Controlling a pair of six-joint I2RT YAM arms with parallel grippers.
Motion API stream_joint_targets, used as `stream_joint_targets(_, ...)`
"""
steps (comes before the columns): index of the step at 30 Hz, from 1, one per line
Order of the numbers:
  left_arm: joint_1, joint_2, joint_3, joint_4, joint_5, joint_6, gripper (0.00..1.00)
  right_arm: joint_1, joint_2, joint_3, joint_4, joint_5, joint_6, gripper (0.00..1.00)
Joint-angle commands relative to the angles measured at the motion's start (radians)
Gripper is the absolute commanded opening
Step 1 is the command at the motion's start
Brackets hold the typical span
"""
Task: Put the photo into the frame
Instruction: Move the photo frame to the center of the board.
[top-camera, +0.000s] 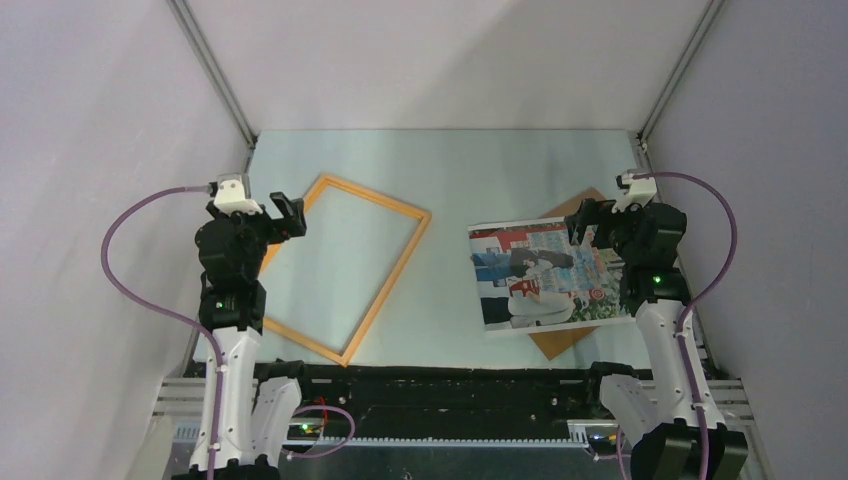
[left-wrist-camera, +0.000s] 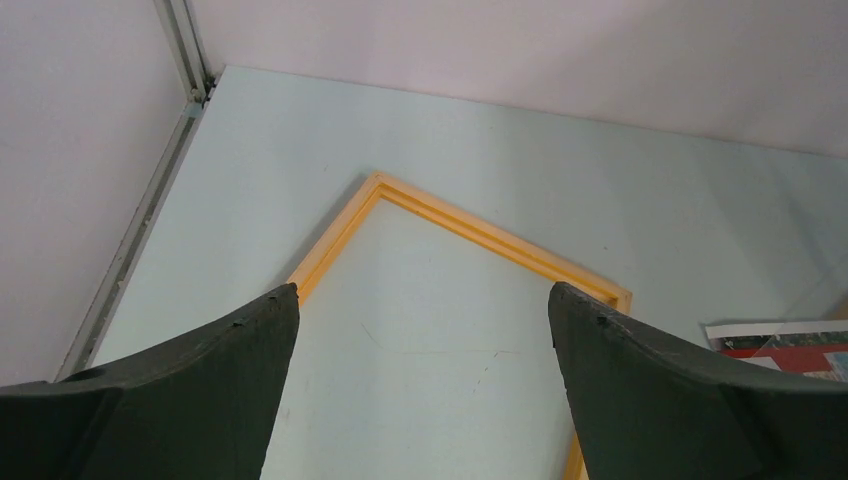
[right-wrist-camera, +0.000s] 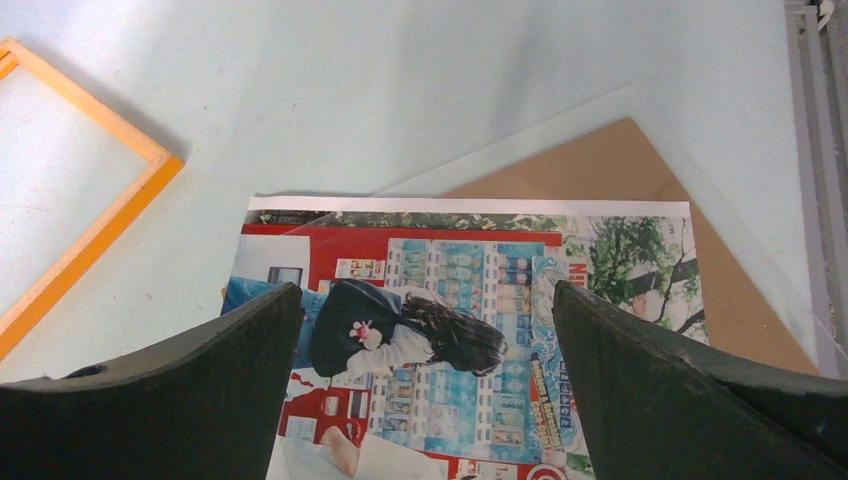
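The frame (top-camera: 388, 290), a thin light-orange wooden rectangle, lies tilted on the left half of the table; its far corner (left-wrist-camera: 480, 235) shows in the left wrist view and a side rail (right-wrist-camera: 100, 108) in the right wrist view. The photo (top-camera: 535, 275), a glossy print with a red-white vending machine and trees, lies flat at the right, partly over a brown board. My left gripper (top-camera: 287, 212) hovers open above the frame's far-left side, its jaws (left-wrist-camera: 423, 295) empty. My right gripper (top-camera: 590, 218) hangs open over the photo (right-wrist-camera: 450, 290), its jaws (right-wrist-camera: 428, 290) apart and holding nothing.
A plain brown backing board (right-wrist-camera: 620, 165) sticks out from under the photo at its far and near right (top-camera: 560, 340). A faint clear sheet seems to lie over the board. Grey walls enclose the table on three sides, with metal rails (right-wrist-camera: 815, 150) along the right edge.
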Motion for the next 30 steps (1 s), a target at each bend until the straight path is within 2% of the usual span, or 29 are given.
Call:
stream_joint_targets(1, -0.001, -0.004, -0.005, 0.021, -0.017, 0.017, 0.98, -0.001, -0.009, 0.045, 0.008, -0.025, -0.013, 1.00)
stream_joint_targets(14, -0.002, -0.008, 0.027, -0.022, -0.102, -0.016, 0.98, 0.006, -0.006, 0.045, 0.007, -0.032, -0.017, 1.00)
stream_joint_targets(16, -0.002, -0.008, 0.037, -0.033, -0.066, -0.010, 0.98, 0.006, -0.007, 0.045, 0.008, -0.032, -0.018, 1.00)
stream_joint_targets(19, -0.004, 0.006, 0.051, -0.041, 0.065, 0.011, 0.98, 0.007, -0.007, 0.045, 0.007, -0.038, -0.017, 1.00)
stream_joint_targets(22, -0.029, 0.044, 0.067, -0.083, 0.090, 0.024, 0.98, 0.009, 0.000, 0.045, 0.008, -0.048, -0.015, 1.00)
stream_joint_targets(24, -0.085, 0.075, 0.079, -0.134, 0.052, 0.066, 0.98, 0.010, 0.007, 0.044, 0.006, -0.051, -0.014, 1.00)
stream_joint_targets(27, -0.253, 0.126, 0.084, -0.196, -0.054, 0.129, 0.98, 0.013, 0.022, 0.045, 0.007, -0.051, -0.017, 1.00)
stream_joint_targets(30, -0.369, 0.183, 0.089, -0.252, -0.114, 0.167, 0.98, 0.015, 0.032, 0.045, 0.006, -0.051, -0.024, 1.00)
